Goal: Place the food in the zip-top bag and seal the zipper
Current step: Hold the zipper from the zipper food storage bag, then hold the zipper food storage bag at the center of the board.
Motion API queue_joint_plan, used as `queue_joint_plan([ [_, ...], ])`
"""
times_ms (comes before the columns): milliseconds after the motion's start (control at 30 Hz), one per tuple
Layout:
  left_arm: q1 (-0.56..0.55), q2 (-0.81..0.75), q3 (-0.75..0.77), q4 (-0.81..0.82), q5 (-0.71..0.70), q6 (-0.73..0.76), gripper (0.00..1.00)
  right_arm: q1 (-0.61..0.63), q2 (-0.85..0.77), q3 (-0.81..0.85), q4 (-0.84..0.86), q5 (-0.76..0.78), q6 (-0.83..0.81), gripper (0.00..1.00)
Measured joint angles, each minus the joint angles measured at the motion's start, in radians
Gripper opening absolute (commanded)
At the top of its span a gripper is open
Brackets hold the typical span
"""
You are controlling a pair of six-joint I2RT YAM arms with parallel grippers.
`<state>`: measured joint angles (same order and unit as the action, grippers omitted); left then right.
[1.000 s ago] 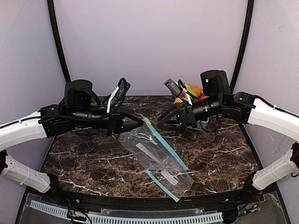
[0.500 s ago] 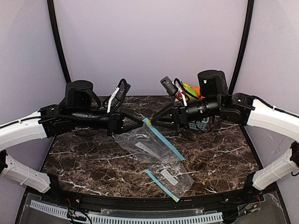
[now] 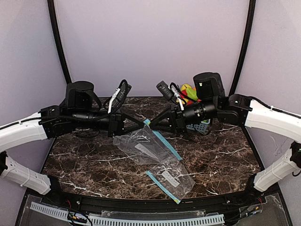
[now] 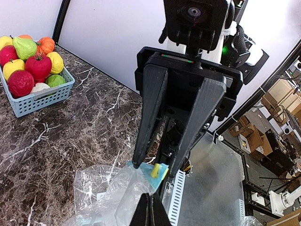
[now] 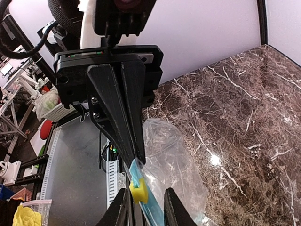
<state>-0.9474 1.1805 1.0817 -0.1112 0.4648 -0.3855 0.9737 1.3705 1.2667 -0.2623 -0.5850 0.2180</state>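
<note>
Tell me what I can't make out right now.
Top view: the right arm hides most of the light-blue basket and its toy fruits.
Left wrist view: the right gripper and yellow slider overlap, so contact is unclear.
Both wrist views: the bottom edge cuts off the zip-top bag, so open or sealed is unknown.

The left arm (image 3: 28, 129) and the right arm (image 3: 269, 116) are stretching inward from opposite sides, wrists roughly level, fingertips almost meeting. The left pincer (image 3: 141, 123) is pressing its jaws fully together. The right pincer (image 3: 152, 125) is holding its jaws narrowly apart.
</note>
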Motion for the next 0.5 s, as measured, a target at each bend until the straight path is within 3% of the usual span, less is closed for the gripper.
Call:
queue_joint_plan([
  [200, 0.0, 0.004, 0.0, 0.0, 0.006, -0.01, 0.01, 0.002, 0.0, 0.002, 0.0, -0.011, -0.005, 0.0],
  [333, 0.0, 0.007, 0.0, 0.001, 0.008, -0.015, 0.01, 0.002, 0.0, 0.002, 0.0, -0.018, -0.006, 0.0],
  [400, 0.0, 0.01, 0.0, 0.002, 0.009, -0.016, 0.21, 0.002, 0.0, 0.002, 0.0, -0.02, -0.008, 0.0],
  [433, 0.0, 0.011, 0.0, 0.003, 0.01, -0.015, 0.37, 0.002, 0.0, 0.002, 0.0, -0.021, -0.008, 0.0],
  [500, 0.0, 0.013, 0.0, 0.007, 0.013, -0.017, 0.45, 0.002, 0.0, 0.002, 0.002, -0.023, -0.008, 0.0],
])
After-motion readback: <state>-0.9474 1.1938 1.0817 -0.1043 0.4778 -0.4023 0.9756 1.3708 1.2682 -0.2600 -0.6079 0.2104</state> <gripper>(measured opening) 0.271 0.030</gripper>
